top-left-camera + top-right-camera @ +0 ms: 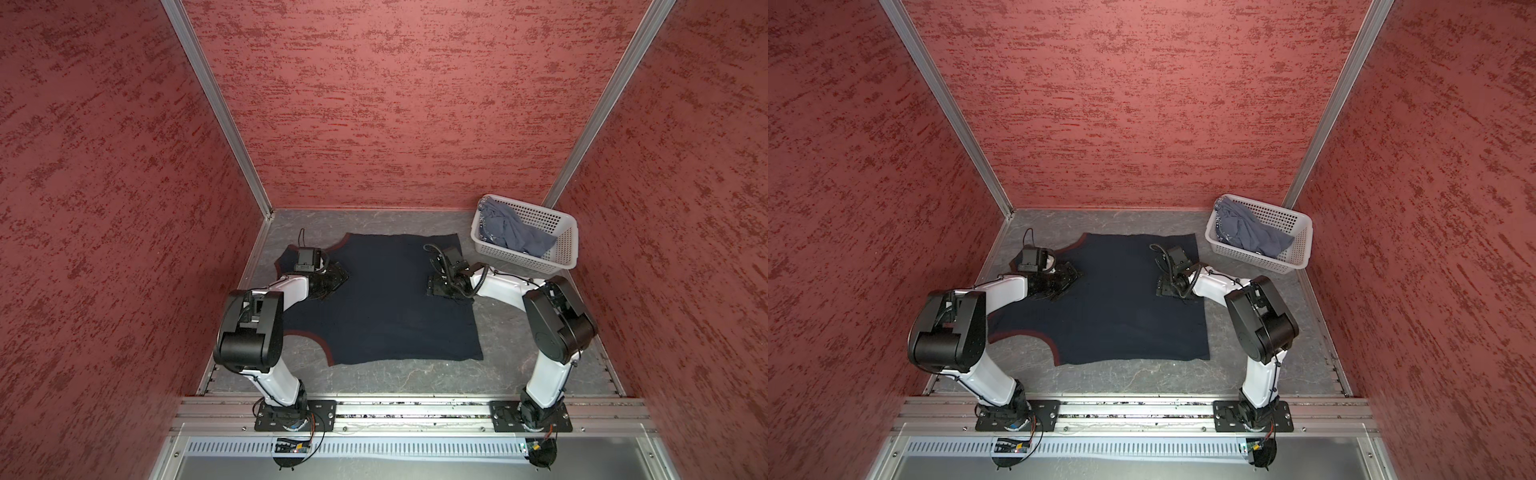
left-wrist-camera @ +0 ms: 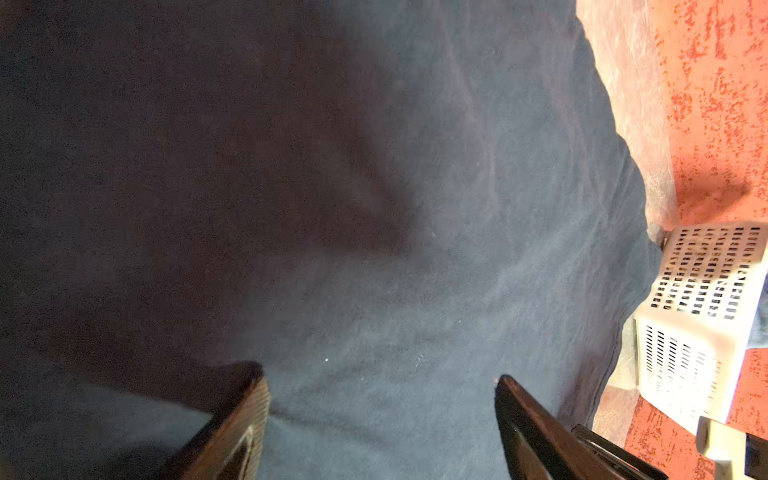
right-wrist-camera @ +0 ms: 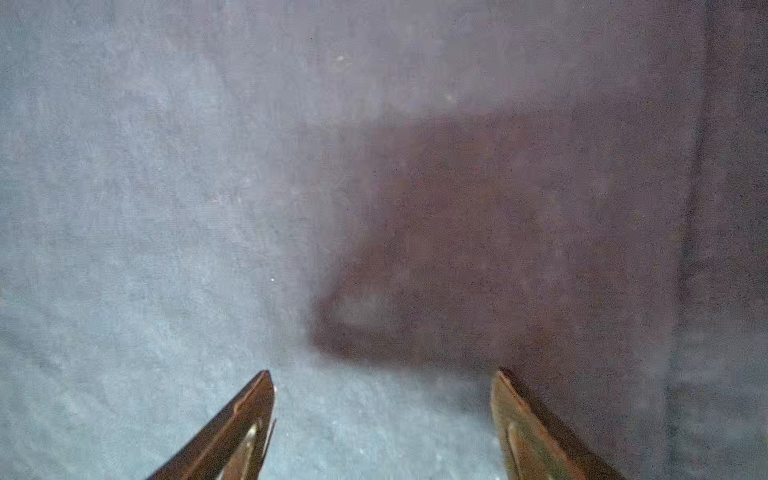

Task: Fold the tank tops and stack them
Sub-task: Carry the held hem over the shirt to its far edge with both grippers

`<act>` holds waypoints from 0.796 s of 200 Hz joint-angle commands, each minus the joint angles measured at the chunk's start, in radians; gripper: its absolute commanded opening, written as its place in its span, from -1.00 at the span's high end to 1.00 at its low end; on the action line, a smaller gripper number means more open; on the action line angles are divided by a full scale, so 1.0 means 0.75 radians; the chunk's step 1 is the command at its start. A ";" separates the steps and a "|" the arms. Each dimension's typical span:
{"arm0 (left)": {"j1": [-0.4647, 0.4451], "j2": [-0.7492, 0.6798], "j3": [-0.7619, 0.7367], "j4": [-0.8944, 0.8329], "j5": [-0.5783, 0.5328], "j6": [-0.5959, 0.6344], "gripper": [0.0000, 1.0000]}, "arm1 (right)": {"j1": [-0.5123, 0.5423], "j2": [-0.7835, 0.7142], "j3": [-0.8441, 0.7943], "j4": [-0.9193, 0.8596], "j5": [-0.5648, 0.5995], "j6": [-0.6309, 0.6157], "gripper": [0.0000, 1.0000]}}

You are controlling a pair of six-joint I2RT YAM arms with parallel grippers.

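The navy tank top [image 1: 386, 307] lies spread flat on the table [image 1: 519, 357], and the blue-grey tank top [image 1: 511, 230] sits crumpled in the white basket [image 1: 523, 261] at the far right corner. Both the left gripper [image 2: 380, 374] and the right gripper [image 3: 382, 374] hang low over the navy cloth, jaws spread wide with nothing between them. The danger, I think, is that jaws closing on such flat cloth catch only one layer or slip off, so the fold comes out crooked.
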 commanded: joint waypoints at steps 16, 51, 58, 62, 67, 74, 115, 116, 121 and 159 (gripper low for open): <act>0.063 -0.096 -0.123 -0.107 -0.092 0.021 -0.73 | 0.035 -0.017 -0.015 0.010 -0.085 -0.007 -0.67; 0.135 -0.188 -0.062 -0.175 -0.069 0.041 -0.73 | 0.039 -0.069 0.058 -0.023 -0.056 -0.032 -0.68; 0.133 -0.207 -0.030 -0.190 -0.074 0.048 -0.71 | 0.038 -0.073 0.103 -0.053 -0.019 -0.061 -0.73; 0.132 -0.220 -0.011 -0.187 -0.077 0.051 -0.71 | 0.040 -0.075 0.132 -0.072 0.008 -0.078 -0.73; 0.131 -0.231 0.009 -0.178 -0.081 0.050 -0.70 | 0.039 -0.080 0.168 -0.092 0.046 -0.098 -0.74; 0.128 -0.242 0.039 -0.164 -0.093 0.051 -0.69 | 0.035 -0.089 0.208 -0.107 0.092 -0.130 -0.75; 0.107 0.016 0.451 -0.293 -0.096 0.104 -0.69 | -0.065 -0.077 0.405 -0.133 0.168 -0.195 -0.76; 0.105 0.024 0.463 -0.298 -0.098 0.106 -0.69 | -0.066 -0.076 0.409 -0.134 0.168 -0.196 -0.76; 0.099 0.070 0.519 -0.319 -0.111 0.118 -0.69 | -0.077 -0.067 0.433 -0.137 0.168 -0.196 -0.76; 0.065 0.401 0.905 -0.402 -0.159 0.185 -0.60 | -0.114 -0.033 0.527 -0.126 0.145 -0.197 -0.77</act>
